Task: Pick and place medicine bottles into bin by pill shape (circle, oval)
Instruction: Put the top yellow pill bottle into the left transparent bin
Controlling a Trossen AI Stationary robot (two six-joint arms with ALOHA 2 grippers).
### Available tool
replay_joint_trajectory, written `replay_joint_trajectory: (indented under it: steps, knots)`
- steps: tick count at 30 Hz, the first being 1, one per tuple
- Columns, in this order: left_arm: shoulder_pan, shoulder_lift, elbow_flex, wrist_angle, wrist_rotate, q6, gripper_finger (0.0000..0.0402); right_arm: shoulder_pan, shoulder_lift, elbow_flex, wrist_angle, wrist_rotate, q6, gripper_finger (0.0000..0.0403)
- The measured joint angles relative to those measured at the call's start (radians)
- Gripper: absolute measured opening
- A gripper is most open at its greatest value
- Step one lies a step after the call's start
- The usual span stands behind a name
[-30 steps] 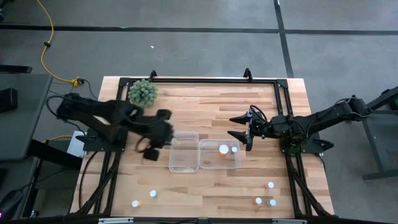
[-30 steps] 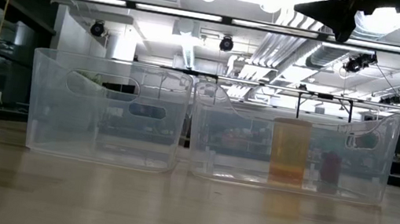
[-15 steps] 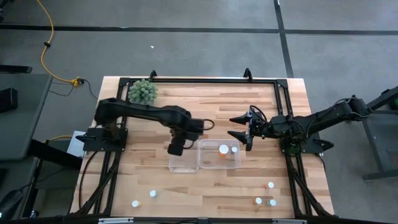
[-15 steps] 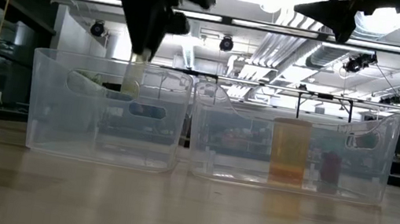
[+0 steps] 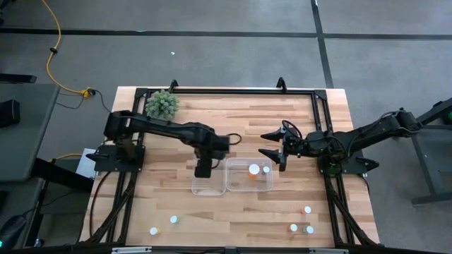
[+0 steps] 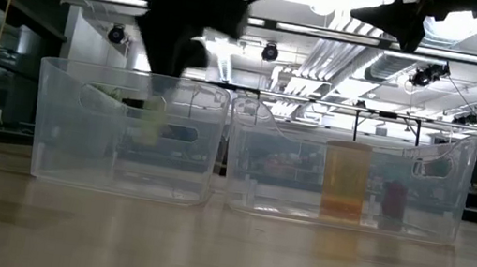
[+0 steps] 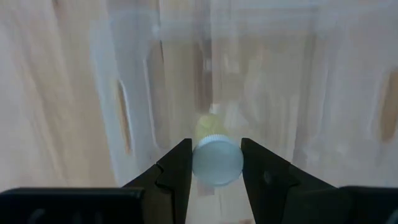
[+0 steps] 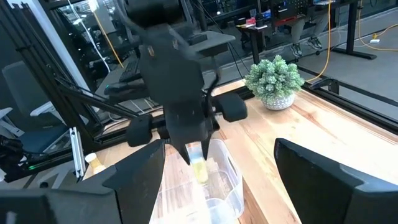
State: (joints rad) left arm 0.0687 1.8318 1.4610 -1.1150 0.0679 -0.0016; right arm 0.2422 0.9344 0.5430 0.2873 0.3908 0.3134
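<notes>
My left gripper (image 5: 203,168) points down over the left clear bin (image 5: 209,185), shut on a small medicine bottle (image 6: 153,123) with a white cap and a yellowish body. The bottle hangs inside the bin's walls, above its floor. The right clear bin (image 5: 248,185) holds two bottles, one orange (image 6: 345,180), standing on their bases. My right gripper (image 5: 263,143) hovers open and level just beyond the right bin, with nothing between its fingers. Several loose bottles stand near the front edge, such as one at front left (image 5: 174,219) and one at front right (image 5: 307,209). My left gripper pinches the bottle's round white cap (image 7: 217,162) between its two fingers (image 7: 177,173), one on either side. The fingers come from above, pointing down. The bottle hangs upright below them, its yellowish body (image 7: 210,129) clear of the bin's floor.
A fuzzy green plant ball (image 5: 162,105) sits at the far left corner. A black frame (image 5: 226,91) runs along the table's far edge and sides. Bare wood lies between the bins and the loose bottles at the front.
My left gripper has shifted slightly toward the right, over the left bin, tipping to point straight down. It has sunk, carrying the bottle from well above the bin's rim to inside its walls. It has stayed shut on the bottle.
</notes>
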Motion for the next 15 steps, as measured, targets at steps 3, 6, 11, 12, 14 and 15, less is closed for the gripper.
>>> replay_joint_trajectory:
  steps: [3, 6, 11, 12, 14, 15]
  knots:
    - [-0.004, -0.036, -0.095, 0.024, -0.001, 0.004, 0.0111, 0.000, 0.000, 0.000, -0.009, 0.002, 0.000, 0.0293]
    - [0.003, -0.057, -0.151, 0.055, -0.004, 0.015, 0.0111, 0.000, 0.001, 0.000, -0.012, 0.015, 0.003, 0.0293]
    - [0.004, -0.046, -0.172, 0.113, -0.035, 0.039, 0.0111, 0.000, 0.001, 0.000, -0.021, 0.020, 0.003, 0.0293]
    - [0.004, -0.044, -0.172, 0.124, -0.046, 0.041, 0.0111, 0.000, 0.001, 0.000, -0.020, 0.020, 0.003, 0.0293]
    - [0.004, -0.044, -0.172, 0.129, -0.065, 0.053, 0.0111, 0.000, 0.001, 0.000, -0.021, 0.021, 0.003, 0.0293]
    - [0.004, -0.044, -0.172, 0.136, -0.080, 0.058, 0.0111, 0.000, 0.001, 0.000, -0.021, 0.021, 0.003, 0.0293]
